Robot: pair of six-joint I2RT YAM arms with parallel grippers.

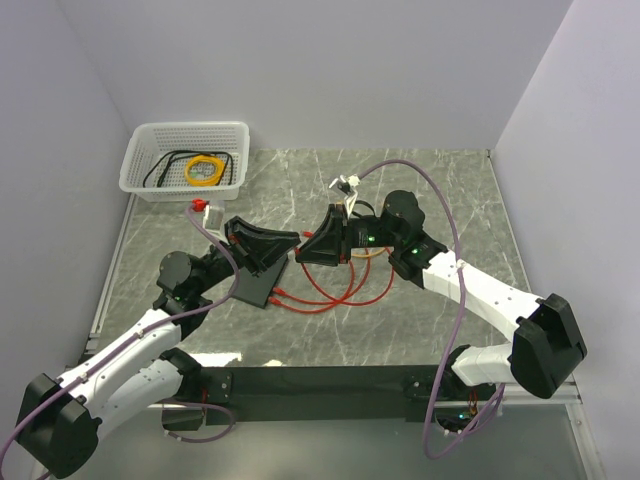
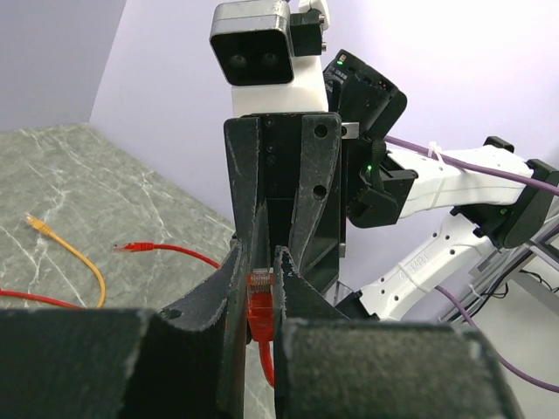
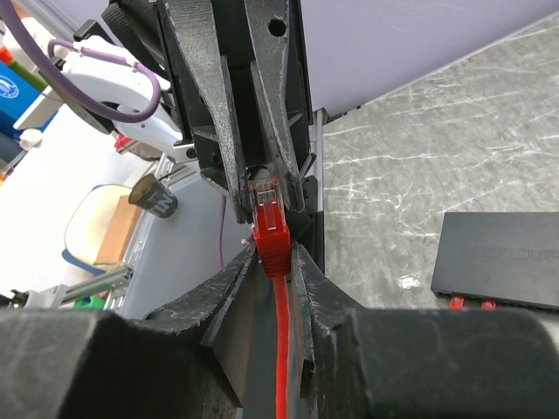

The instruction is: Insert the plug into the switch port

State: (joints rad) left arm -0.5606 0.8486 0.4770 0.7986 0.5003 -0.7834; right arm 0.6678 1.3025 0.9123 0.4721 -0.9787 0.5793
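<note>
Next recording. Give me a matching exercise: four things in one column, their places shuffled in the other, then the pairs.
1 red plug
2 yellow coil
3 black switch
4 white basket

A far left corner of the table
B flat on the table by the left arm
C inside the basket
D pinched between left gripper and right gripper

Pairs: 1-D, 2-C, 3-B, 4-A
</note>
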